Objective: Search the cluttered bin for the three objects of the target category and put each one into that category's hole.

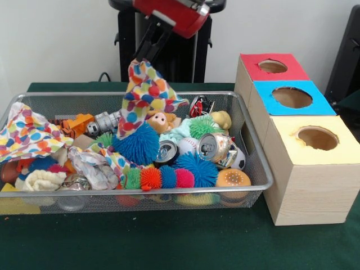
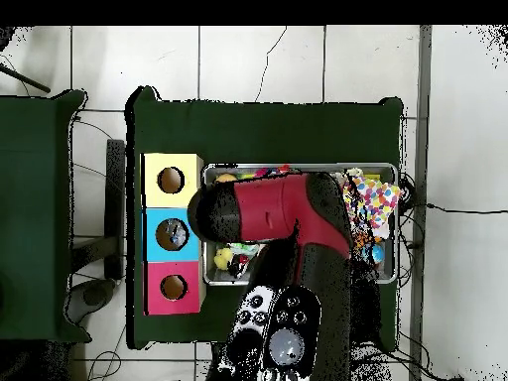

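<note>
Nearest, rubbery spiky balls (image 1: 169, 177) crowd the front of the wire-mesh bin (image 1: 256, 169), dented shiny cans (image 1: 216, 147) just behind. Mid-bin, the gripper (image 1: 138, 58) pinches a limp polka-dot cloth (image 1: 143, 95), lifting it into a peak. Beside the bin stand three wooden boxes (image 1: 306, 169) with round holes: yellow, blue, then red.

Green table (image 1: 169, 247), mesh bin (image 1: 256, 163), boxes (image 1: 306, 169)

Bin (image 1: 256, 169) left of boxes (image 1: 292, 140); toys inside.
</note>
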You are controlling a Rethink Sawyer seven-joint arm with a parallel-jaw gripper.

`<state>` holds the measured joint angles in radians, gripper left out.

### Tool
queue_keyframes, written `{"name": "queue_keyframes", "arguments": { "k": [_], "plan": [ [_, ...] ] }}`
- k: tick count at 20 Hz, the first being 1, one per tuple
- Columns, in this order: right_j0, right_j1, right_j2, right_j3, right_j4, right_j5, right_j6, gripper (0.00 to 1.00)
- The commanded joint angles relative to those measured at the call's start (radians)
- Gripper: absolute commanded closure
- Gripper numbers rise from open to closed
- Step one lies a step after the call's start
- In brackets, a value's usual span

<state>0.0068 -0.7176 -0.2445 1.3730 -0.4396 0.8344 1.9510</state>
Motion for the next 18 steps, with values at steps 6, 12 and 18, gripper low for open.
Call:
{"name": "queue_keyframes", "arguments": {
  "k": [6, 12, 18],
  "plan": [
    [0.036, 0.001, -0.055, 0.143, 0.007, -0.017, 0.19, 1.0],
    [0.011, -0.005, -0.053, 0.214, 0.042, -0.115, 0.217, 1.0],
    [0.021, 0.009, -0.07, 0.239, 0.038, -0.181, 0.235, 1.0]
  ]
}}
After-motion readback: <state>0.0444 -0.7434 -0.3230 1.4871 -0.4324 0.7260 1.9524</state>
